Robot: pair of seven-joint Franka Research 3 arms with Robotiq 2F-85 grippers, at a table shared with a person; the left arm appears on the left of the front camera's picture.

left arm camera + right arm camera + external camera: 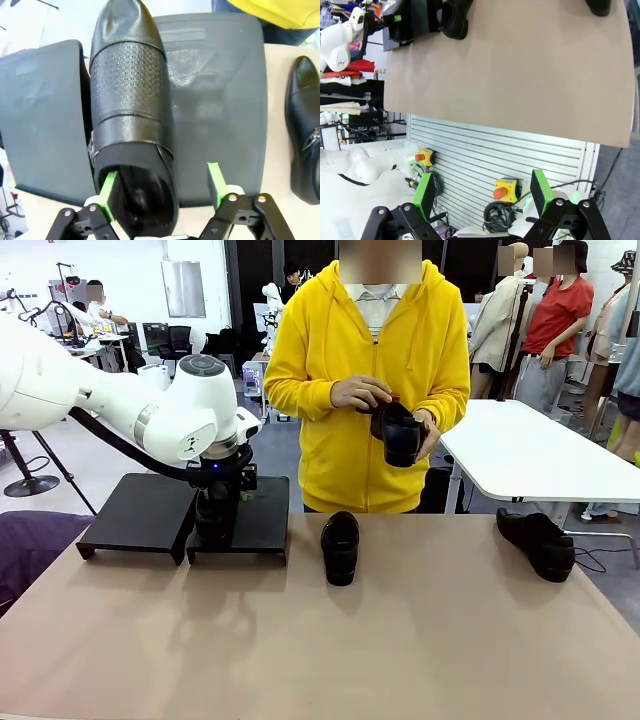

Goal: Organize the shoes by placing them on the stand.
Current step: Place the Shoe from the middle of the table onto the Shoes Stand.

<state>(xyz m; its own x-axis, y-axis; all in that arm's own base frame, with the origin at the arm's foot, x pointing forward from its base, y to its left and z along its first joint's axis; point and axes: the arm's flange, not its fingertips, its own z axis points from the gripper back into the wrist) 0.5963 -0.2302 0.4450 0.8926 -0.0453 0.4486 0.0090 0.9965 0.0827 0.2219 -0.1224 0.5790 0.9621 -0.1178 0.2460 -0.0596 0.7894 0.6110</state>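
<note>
From the front view, my left claw (214, 502) is down over the stand (140, 512). A second shoe (340, 547) sits on the table (320, 640) just right of the stand, a third shoe (538, 543) lies well off toward the right edge, and a fourth shoe (401, 434) is in the person's hands (362, 393). In the left wrist view the left claw (162, 187) stands wide. One pad (107, 192) is right at the heel of the first shoe (132, 100) and the other is clear of it, so I judge nothing is gripped. That shoe lies on the stand (220, 100), along the gap between its two panels. In the right wrist view the right claw (482, 192) hangs off the table (520, 75), fully spread and empty. By my reckoning one shoe of four is placed, and three are left to go.
</note>
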